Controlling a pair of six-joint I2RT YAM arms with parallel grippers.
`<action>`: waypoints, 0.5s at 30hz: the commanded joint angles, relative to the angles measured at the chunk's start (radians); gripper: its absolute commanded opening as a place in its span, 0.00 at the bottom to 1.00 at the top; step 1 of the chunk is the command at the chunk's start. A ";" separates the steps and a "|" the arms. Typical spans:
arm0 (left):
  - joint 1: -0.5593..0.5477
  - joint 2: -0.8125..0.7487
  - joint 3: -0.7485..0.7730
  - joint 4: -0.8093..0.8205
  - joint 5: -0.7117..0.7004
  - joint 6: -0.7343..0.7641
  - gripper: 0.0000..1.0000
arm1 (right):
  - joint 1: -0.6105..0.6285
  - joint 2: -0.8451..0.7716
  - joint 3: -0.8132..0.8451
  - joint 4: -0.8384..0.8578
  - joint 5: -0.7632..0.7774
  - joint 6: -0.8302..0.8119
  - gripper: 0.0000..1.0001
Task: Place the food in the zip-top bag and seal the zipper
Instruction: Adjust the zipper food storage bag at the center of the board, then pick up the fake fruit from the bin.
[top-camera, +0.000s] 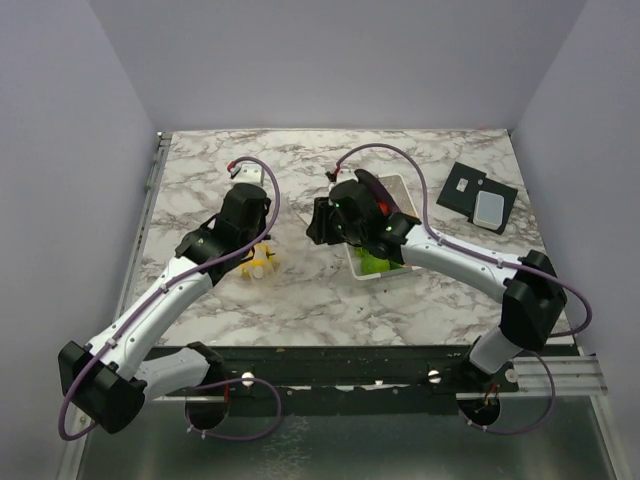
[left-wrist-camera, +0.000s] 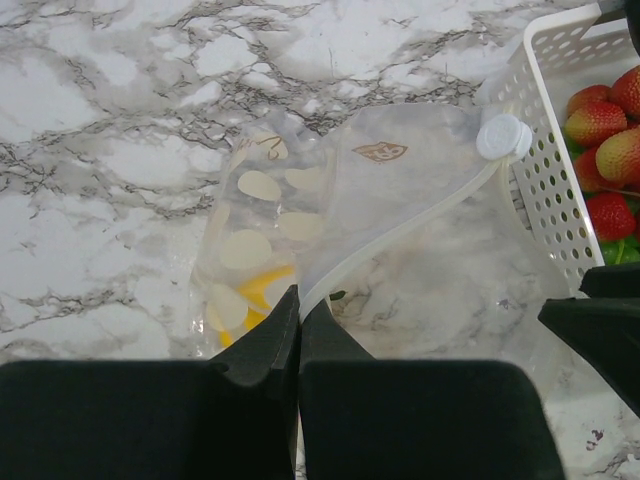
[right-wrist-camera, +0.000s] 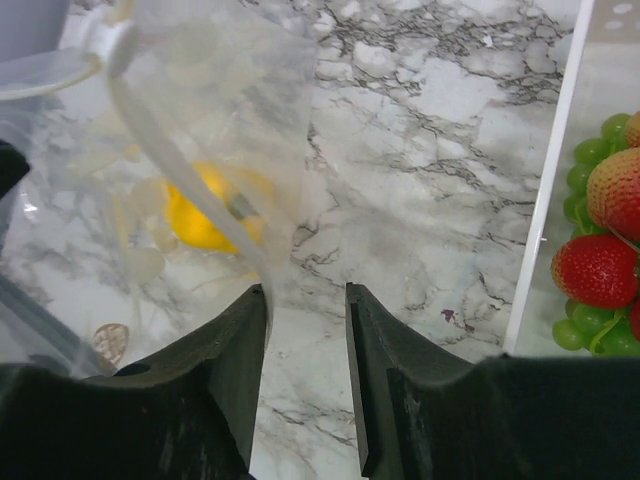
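The clear zip-top bag (left-wrist-camera: 400, 200) lies on the marble table with a yellow food piece (left-wrist-camera: 255, 290) inside; it also shows in the top view (top-camera: 262, 265). My left gripper (left-wrist-camera: 298, 300) is shut on the bag's white mouth strip, the zipper (left-wrist-camera: 400, 235). My right gripper (right-wrist-camera: 305, 300) is open just right of the bag (right-wrist-camera: 200, 120); the bag's mouth edge rests against its left finger (right-wrist-camera: 250, 320), and nothing lies between the jaws. The yellow food (right-wrist-camera: 195, 215) shows through the plastic. More food, red strawberries (right-wrist-camera: 590, 270) and green grapes (right-wrist-camera: 590, 160), sits in the white basket.
The white perforated basket (left-wrist-camera: 545, 150) stands right of the bag, close behind my right gripper (top-camera: 325, 225). A black pad with a grey-white card (top-camera: 478, 197) lies at the back right. A white slider tab (left-wrist-camera: 503, 137) sits on the bag's corner near the basket.
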 joint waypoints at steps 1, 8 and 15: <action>0.006 -0.017 -0.021 0.041 -0.003 0.011 0.00 | -0.007 -0.082 0.028 -0.023 -0.058 -0.002 0.46; 0.006 -0.027 -0.034 0.053 0.000 0.013 0.00 | -0.007 -0.171 0.046 -0.124 0.017 -0.032 0.53; 0.007 -0.048 -0.049 0.062 -0.003 0.020 0.00 | -0.012 -0.250 0.026 -0.214 0.173 -0.082 0.59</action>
